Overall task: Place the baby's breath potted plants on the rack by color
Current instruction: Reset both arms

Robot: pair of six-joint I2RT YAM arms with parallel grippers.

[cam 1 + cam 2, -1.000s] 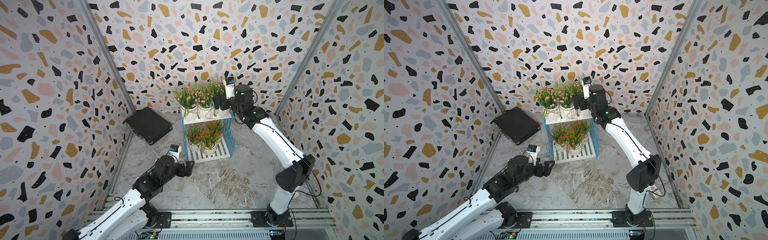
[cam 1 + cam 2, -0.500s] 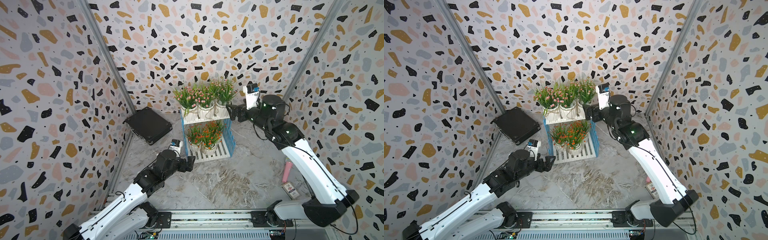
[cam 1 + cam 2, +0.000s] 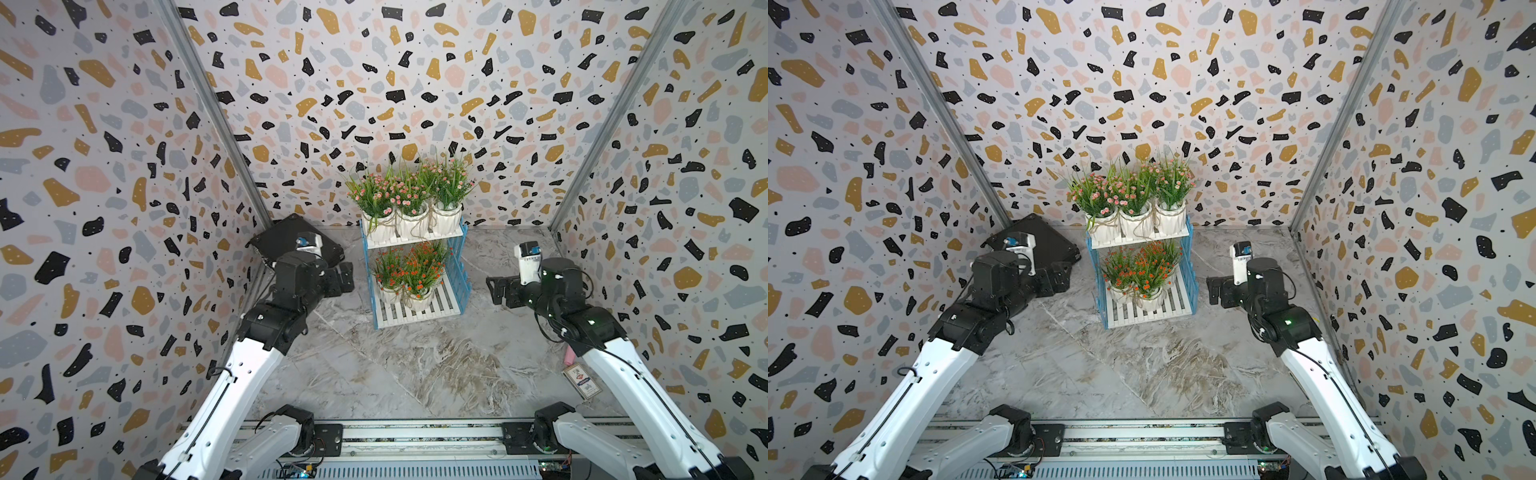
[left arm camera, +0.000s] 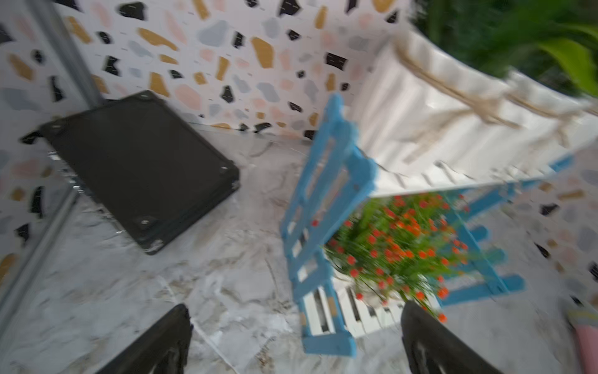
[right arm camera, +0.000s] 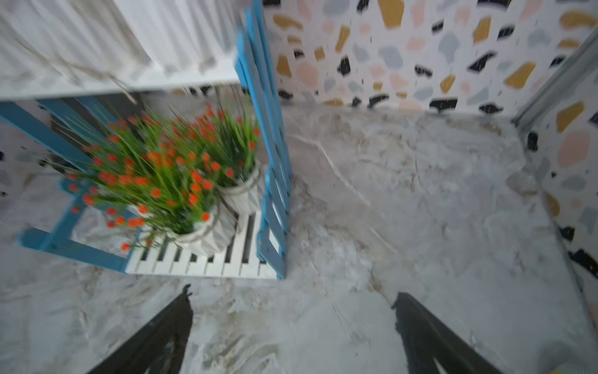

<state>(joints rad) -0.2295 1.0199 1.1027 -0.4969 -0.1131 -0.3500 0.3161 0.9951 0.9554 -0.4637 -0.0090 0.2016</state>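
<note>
Nearest the camera, a metal rail [image 3: 415,434] is seen in both top views, with both arms mounted on it. A small printed box [image 3: 582,380] is laid flat on the marbled floor [image 3: 395,365], beside the right arm and near the right wall.

Further in, the left gripper [image 3: 341,280] is held above the floor just to the left of the rack [image 3: 415,311], apart from it. Its fingers [image 4: 174,336] are spread wide in the blurred left wrist view, and nothing is held between them. The right gripper [image 3: 494,289] is held on the opposite side of the rack, clear of the blue side frame. Its fingers [image 5: 417,327] are likewise parted fully, with only bare floor between them.

The rack is stood upright in the middle of the floor, towards the back. The orange-red plants [image 3: 411,266] are crowded together on the lower slatted board, their white pots touching. Three pink-flowered plants [image 3: 409,193] are lined up side by side on the upper board, each pot tied with twine.

A black case [image 3: 274,241] is laid flat on the floor to the left of the rack, close to the back corner, and is partly hidden by the left wrist in the top views. Everything is backed by a speckled wall [image 3: 374,83].
</note>
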